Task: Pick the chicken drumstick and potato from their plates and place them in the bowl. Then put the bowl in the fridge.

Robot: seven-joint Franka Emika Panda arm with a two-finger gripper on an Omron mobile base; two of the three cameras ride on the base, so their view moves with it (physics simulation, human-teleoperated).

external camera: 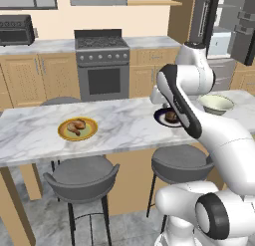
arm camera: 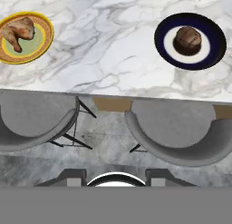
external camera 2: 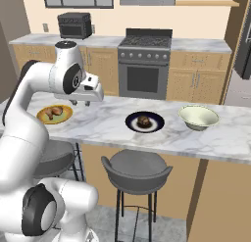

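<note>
The chicken drumstick [external camera: 76, 126] [external camera 2: 53, 111] [arm camera: 18, 31] lies on the golden-yellow plate [external camera: 62, 131] [external camera 2: 65, 116] [arm camera: 44, 42] at the counter's left. The dark potato [external camera: 172, 116] [external camera 2: 143, 121] [arm camera: 187, 39] sits on the navy plate [external camera: 159, 118] [external camera 2: 157, 124] [arm camera: 211, 42]. Right of it stands the cream bowl [external camera: 215, 104] [external camera 2: 198, 117], with nothing in it. My gripper [external camera 2: 88, 102] [arm camera: 116, 177] hangs high over the counter's front edge between the two plates, open, with nothing between its fingers. The fridge [external camera: 224, 36] [external camera 2: 243, 45] stands open at the far right.
The marble counter [external camera: 124, 125] [external camera 2: 98, 128] [arm camera: 113, 51] has grey stools [external camera: 82, 178] [external camera: 182, 163] [external camera 2: 136, 170] tucked under its front edge. A stove [external camera: 102, 65] and wooden cabinets line the back wall.
</note>
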